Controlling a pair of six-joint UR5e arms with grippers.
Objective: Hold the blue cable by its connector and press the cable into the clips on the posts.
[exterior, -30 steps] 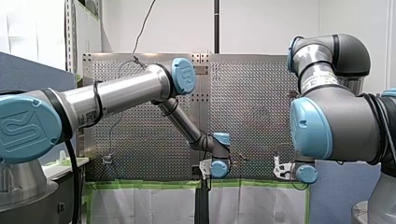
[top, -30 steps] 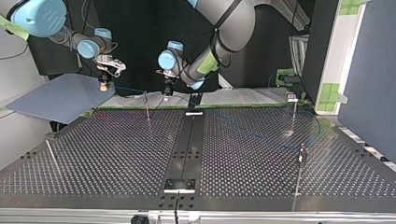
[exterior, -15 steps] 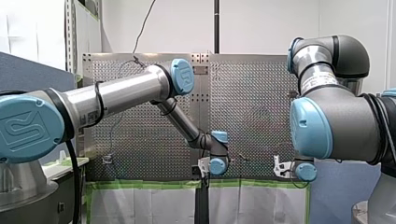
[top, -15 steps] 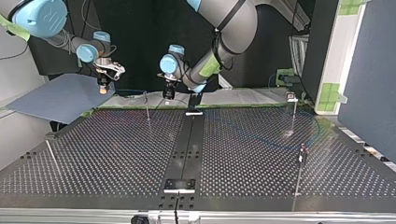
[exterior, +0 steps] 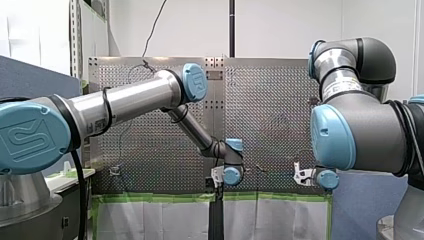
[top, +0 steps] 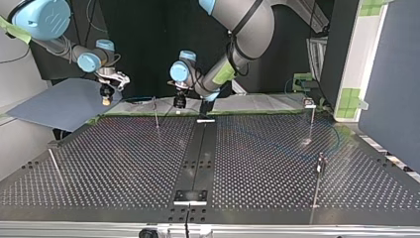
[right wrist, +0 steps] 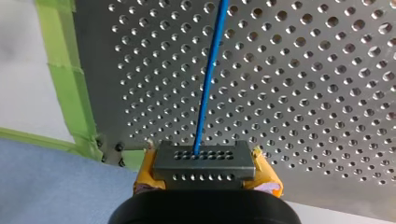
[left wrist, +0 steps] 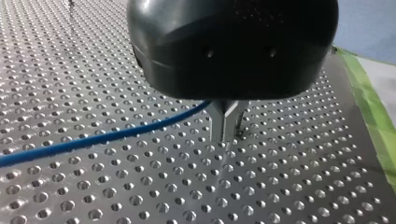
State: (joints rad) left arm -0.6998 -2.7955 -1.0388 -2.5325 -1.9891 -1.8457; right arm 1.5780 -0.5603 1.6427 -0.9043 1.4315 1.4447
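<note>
1. Near the table (right wrist: 303, 93) edge, my right gripper (right wrist: 204, 173) is clamping the connector (right wrist: 204, 161) between yellow pads (right wrist: 145, 176).
2. The blue cable (right wrist: 210, 74) is running ahead from it.
3. My left gripper (left wrist: 225, 126) is closed right by that cable, not gripping it.

Light falls bright and even in the front view, where the white wall (exterior: 290, 25) glows and the desk (exterior: 270, 110) reads flat silver. In the top view the backdrop (top: 143, 44) behind my arms is black and the desk dim, with pale sheen towards that view's right. Under my left claw (left wrist: 225, 135) the hole rims (left wrist: 140, 199) glint below its dark housing (left wrist: 233, 42). The right wrist view is evenly bright.
</note>
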